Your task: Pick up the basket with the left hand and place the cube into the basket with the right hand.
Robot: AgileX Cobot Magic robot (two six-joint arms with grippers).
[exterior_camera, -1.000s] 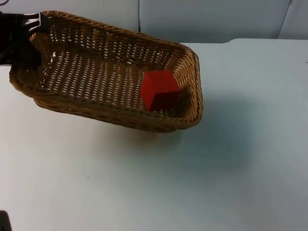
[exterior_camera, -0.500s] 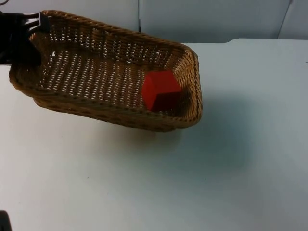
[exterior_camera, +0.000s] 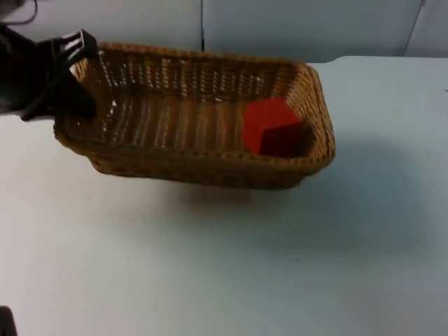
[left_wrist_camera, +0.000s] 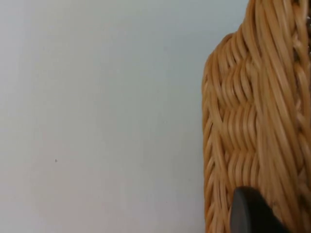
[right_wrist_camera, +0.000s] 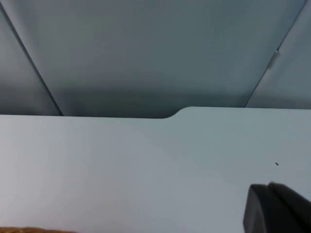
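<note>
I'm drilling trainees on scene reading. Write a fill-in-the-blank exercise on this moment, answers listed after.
1. The cube in the basket is ____ in colour.
2. The cube lies at the end of the basket that is ____ from the left gripper.
3. The left gripper holds the basket by its ____.
4. The basket is made of woven ____.

Missing words: red; farthest; rim; wicker

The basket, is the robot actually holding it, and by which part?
Yes. The left gripper grips the basket by the rim of its short end wall, lifted off the table. The red cube lies inside.
</note>
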